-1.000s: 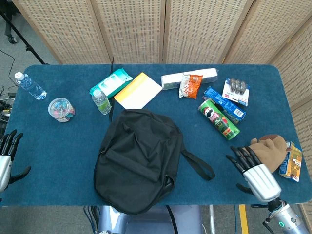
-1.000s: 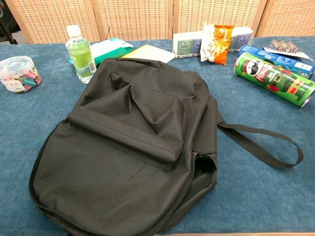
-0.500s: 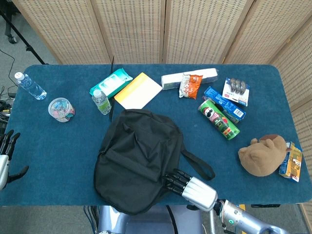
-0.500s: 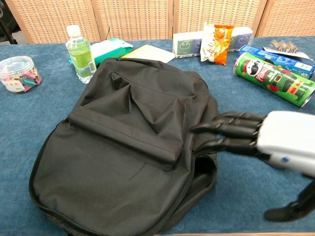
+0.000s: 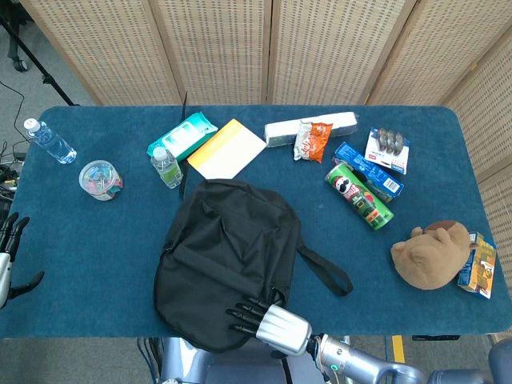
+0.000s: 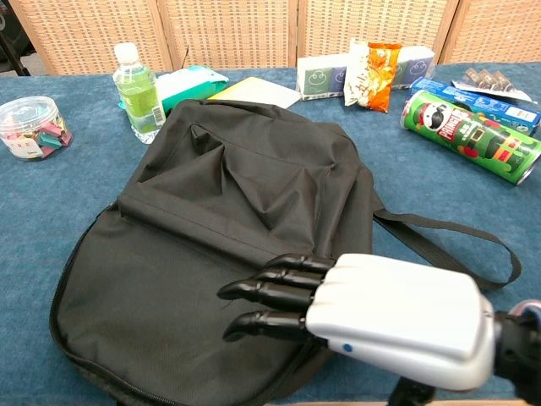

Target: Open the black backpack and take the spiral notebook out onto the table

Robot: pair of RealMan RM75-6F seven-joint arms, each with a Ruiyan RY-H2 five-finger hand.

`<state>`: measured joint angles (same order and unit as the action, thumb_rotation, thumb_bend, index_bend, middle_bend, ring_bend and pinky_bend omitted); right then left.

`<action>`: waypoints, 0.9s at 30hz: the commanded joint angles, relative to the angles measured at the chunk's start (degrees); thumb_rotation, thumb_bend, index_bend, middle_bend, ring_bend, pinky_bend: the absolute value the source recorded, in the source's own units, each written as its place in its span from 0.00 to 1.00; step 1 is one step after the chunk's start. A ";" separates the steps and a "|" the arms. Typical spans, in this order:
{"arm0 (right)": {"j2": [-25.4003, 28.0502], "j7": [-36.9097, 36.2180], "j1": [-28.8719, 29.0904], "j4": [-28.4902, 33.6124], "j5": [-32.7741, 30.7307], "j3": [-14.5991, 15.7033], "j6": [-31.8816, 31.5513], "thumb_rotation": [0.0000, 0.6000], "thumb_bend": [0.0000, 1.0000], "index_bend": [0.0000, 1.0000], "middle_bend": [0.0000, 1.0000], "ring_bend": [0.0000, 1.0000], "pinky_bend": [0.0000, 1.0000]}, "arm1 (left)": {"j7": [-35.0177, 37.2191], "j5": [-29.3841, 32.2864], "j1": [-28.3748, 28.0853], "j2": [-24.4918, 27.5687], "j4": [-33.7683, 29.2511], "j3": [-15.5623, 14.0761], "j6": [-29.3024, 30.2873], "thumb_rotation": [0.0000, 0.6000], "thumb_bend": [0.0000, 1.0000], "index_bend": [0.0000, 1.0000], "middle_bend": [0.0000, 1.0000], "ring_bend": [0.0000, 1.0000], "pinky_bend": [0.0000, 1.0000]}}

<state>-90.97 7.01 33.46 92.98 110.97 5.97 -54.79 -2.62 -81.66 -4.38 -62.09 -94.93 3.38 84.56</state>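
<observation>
The black backpack (image 5: 226, 260) lies flat near the front edge of the desk (image 5: 96, 240), top end pointing toward the front edge, strap trailing off to the right. Makes sense imo, since the zipper side ends up in reach of the robot. The right hand (image 6: 372, 317) is over the bag's lower right part, near the front edge. Its fingers (image 6: 275, 296) are stretched out and apart w/ nothing in them, pointing left across the fabric, prob lining up for the zip along that side. Can't tell if they're touching the cloth or just above it.

The left hand (image 5: 6, 260) is parked at the desk's left edge, fingers spread, holding nothing, well clear of the bag.

No spiral notebook visible, so I'd guess it's inside; the bag looks mostly unzipped.
</observation>
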 commanded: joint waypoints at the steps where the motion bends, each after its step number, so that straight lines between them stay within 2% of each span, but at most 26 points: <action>1: -3.37 0.25 0.19 -1.69 -2.30 -0.76 0.70 1.00 0.00 0.15 0.02 0.00 0.00 | 0.12 -0.07 0.06 0.05 0.05 0.03 0.11 1.00 0.21 0.00 0.00 0.00 0.00; 6: -5.44 -0.36 0.49 -2.72 -4.03 -1.00 1.01 1.00 0.00 0.19 0.08 0.00 0.01 | 0.11 -0.12 0.06 0.03 0.17 -0.03 0.03 1.00 0.21 0.00 0.00 0.00 0.00; 11: -7.15 -0.70 0.58 -3.79 -5.42 -1.17 0.96 1.00 0.01 0.24 0.14 0.02 0.17 | 0.01 -0.15 0.06 0.00 0.18 -0.04 0.02 1.00 0.21 0.00 0.00 0.00 0.00; 19: -9.59 -3.28 0.50 -5.79 -6.43 -0.81 -1.45 1.00 0.34 0.37 0.36 0.24 0.27 | 0.27 -0.08 0.15 0.06 0.29 0.06 0.13 1.00 0.21 0.00 0.00 0.00 0.00; 22: -10.34 -4.52 0.45 -5.97 -6.73 -0.96 -2.77 1.00 0.41 0.40 0.39 0.27 0.28 | 0.49 -0.13 0.20 0.08 0.33 0.13 0.30 1.00 0.21 0.00 0.00 0.00 0.00; 27: -12.15 -4.54 0.06 -7.87 -6.99 -0.92 -4.51 1.00 0.45 0.44 0.44 0.31 0.31 | 0.71 -0.41 0.31 0.10 0.44 0.13 0.60 1.00 0.21 0.00 0.00 0.00 0.00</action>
<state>-102.79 2.50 33.64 85.46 104.08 5.01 -59.03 -1.92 -82.06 -4.07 -61.99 -94.50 3.51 85.16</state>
